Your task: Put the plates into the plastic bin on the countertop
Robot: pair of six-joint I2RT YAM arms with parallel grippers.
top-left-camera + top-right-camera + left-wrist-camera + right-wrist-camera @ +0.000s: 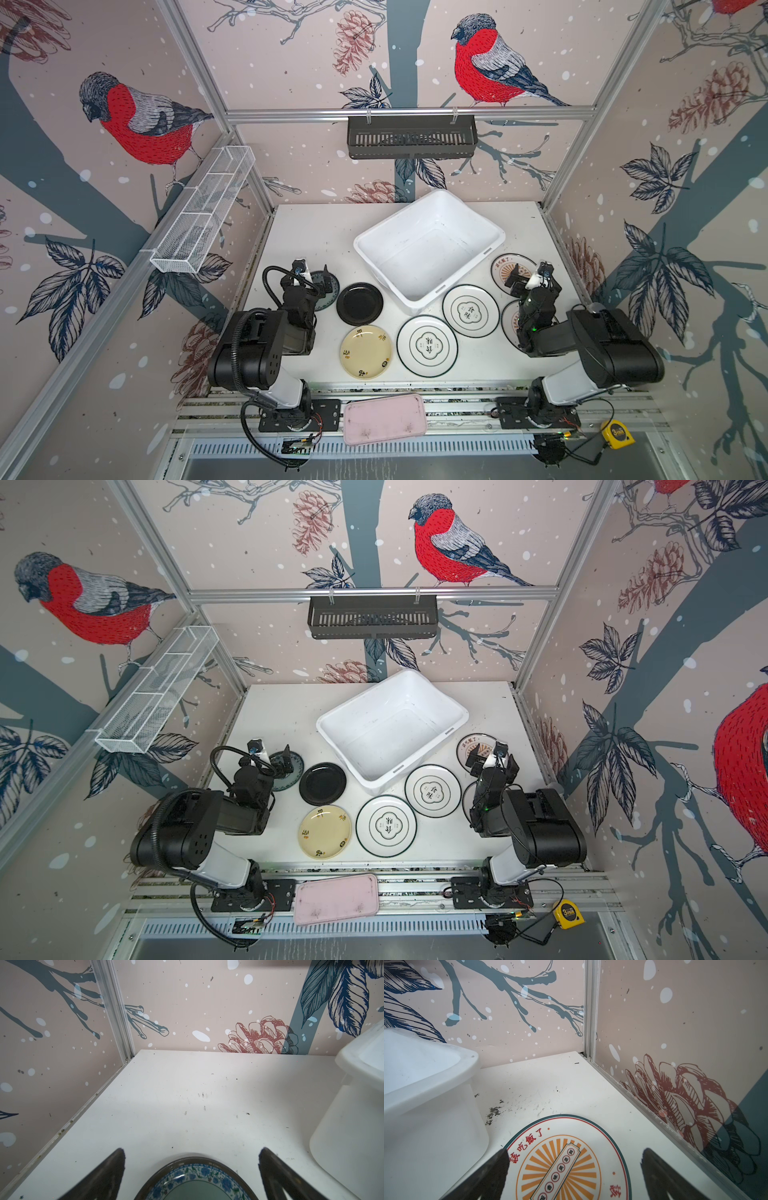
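The empty white plastic bin (424,262) (386,737) stands askew at the back of the countertop (316,232). In front of it lie a black plate (359,303), a pale yellow plate (365,352) and two black-rimmed emblem plates (427,345) (470,311). My left gripper (313,276) (192,1152) hangs open over the teal plate (328,295) (195,1180), touching nothing. My right gripper (528,274) (575,1153) is open above one sunburst plate (505,264) (566,1126). Another sunburst plate (509,324) lies mostly hidden under the right arm.
A pink tray (384,419) rests on the front rails, with a yellow tape measure (618,433) at the right. A black slotted basket (411,137) hangs on the back wall and a white wire shelf (203,212) on the left wall.
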